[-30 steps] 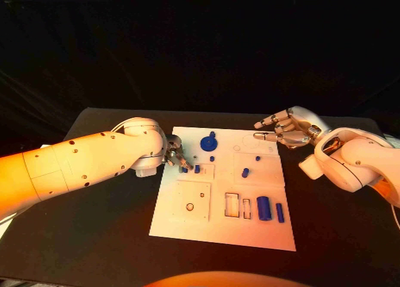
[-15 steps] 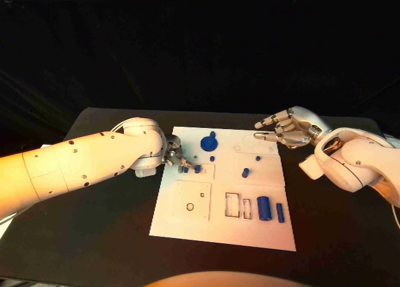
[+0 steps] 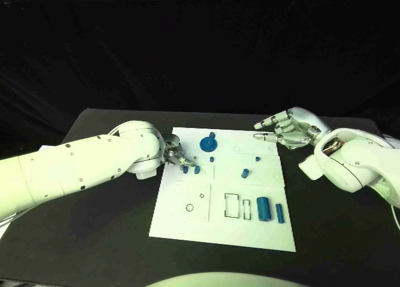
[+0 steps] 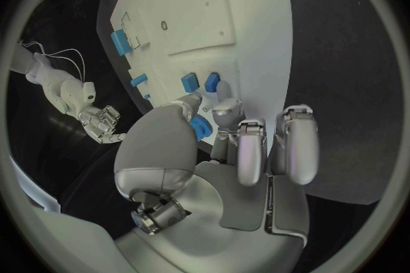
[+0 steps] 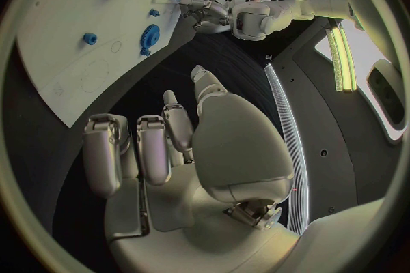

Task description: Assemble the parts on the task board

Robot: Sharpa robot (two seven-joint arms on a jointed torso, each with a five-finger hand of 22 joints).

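The task board [image 3: 219,227] lies mid-tabletop. At its left edge the left hand [image 3: 173,155] curls over two small blue parts [image 3: 190,170], seemingly pinching nothing, though the fingers [image 4: 250,150] hide the contact. The right hand [image 3: 289,131] hovers empty, fingers spread, beyond the board's far right corner, probably keeping clear.

I can read no text, label, brand or number anywhere: the task board [image 3: 219,209] in front of me bears only outlined shapes, and the marks on it are too small to make out.
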